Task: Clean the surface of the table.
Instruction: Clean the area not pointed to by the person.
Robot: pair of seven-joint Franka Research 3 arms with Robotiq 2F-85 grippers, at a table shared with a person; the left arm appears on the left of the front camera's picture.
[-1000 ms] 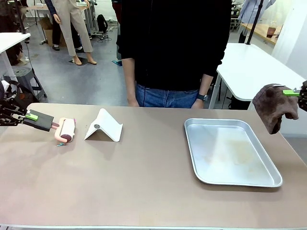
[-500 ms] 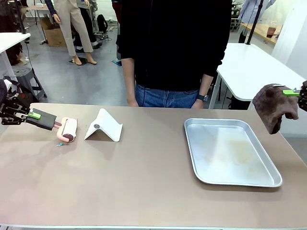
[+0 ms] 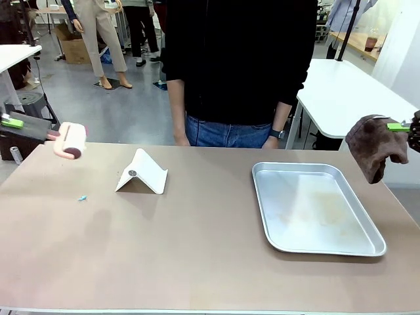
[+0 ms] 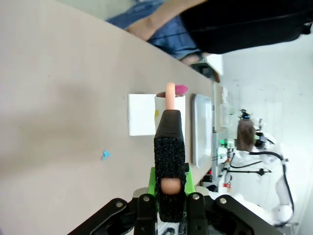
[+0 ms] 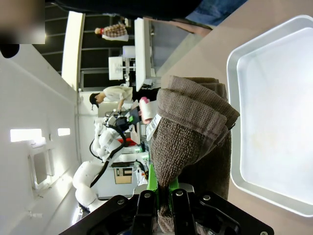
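The beige-brown table (image 3: 197, 249) lies between me and a person in black. A small blue scrap (image 3: 83, 197) lies on its left part, also in the left wrist view (image 4: 105, 155). My left gripper (image 3: 13, 122) (image 4: 169, 188) is shut on the black handle (image 4: 169, 156) of a pink lint roller (image 3: 71, 140), held in the air over the table's far-left corner. At the right edge my right gripper (image 3: 408, 126) (image 5: 164, 196) is shut on a brown cloth (image 3: 375, 146) (image 5: 190, 142), hanging above the table's right end.
A white folded stand (image 3: 142, 172) sits left of centre at the back. A silver metal tray (image 3: 266, 216) lies on the right half. The person stands close against the far edge. A white table (image 3: 348, 88) is behind on the right.
My left gripper has lifted the roller off the table and drawn it up and to the left, leaving the blue scrap behind. The right gripper and cloth have not moved.
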